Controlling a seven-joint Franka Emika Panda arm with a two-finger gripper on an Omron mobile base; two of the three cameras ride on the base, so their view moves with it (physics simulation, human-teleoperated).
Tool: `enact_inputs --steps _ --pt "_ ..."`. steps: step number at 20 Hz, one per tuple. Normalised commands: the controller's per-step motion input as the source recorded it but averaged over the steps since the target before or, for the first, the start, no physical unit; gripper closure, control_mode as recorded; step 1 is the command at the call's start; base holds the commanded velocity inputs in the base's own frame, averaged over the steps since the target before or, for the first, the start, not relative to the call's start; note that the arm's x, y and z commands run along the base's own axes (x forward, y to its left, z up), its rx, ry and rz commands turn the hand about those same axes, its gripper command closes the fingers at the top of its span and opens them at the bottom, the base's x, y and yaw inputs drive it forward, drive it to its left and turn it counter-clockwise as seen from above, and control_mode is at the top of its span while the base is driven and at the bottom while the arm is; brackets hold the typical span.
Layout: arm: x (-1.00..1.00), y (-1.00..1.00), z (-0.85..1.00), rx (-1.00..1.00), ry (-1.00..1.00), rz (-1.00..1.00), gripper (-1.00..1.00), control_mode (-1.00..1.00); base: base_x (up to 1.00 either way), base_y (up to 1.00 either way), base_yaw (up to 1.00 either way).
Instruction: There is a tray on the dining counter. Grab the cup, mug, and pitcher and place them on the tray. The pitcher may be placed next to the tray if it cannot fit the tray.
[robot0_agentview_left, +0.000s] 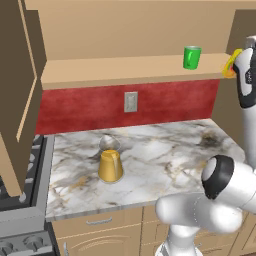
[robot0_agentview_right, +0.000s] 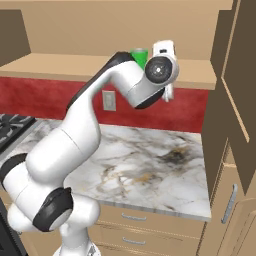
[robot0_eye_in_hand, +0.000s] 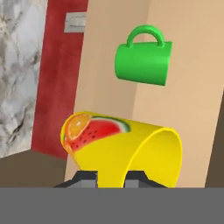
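The jaws are clenched on the wall of the small yellow cup (robot0_eye_in_hand: 122, 151) with the fruit picture, beside the bright green handled mug (robot0_agentview_left: 192, 57) on the tan wooden shelf (robot0_agentview_left: 125, 70). Better to lift it straight, away from the mug.

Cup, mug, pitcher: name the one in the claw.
The yellow cup, clamped in the claw. The green mug sits on the shelf; the pitcher on the counter.
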Motion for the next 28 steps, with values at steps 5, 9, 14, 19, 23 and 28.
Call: enact_inputs --steps 5,9,14,19,23,28 --pt "-0.40 0.00 0.00 0.00 0.26 -0.10 1.00 -1.00 0.00 0.00 0.00" --pt "-0.36 0.07 0.00 0.00 0.29 -0.02 1.00 -1.00 0.00 0.00 0.00" --pt "-0.33 0.19 0.00 0.00 0.30 0.00 1.00 -1.00 0.00 0.00 0.00" --pt "-0.34 0.21 0.00 0.00 0.31 0.00 1.00 -1.00 0.00 0.00 0.00" --pt "-0.39 0.22 0.00 0.00 0.28 0.00 1.00 -1.00 0.00 0.00 0.00" --pt "-0.39 0.32 0.00 0.00 0.22 0.00 1.00 -1.00 0.00 0.00 0.00"
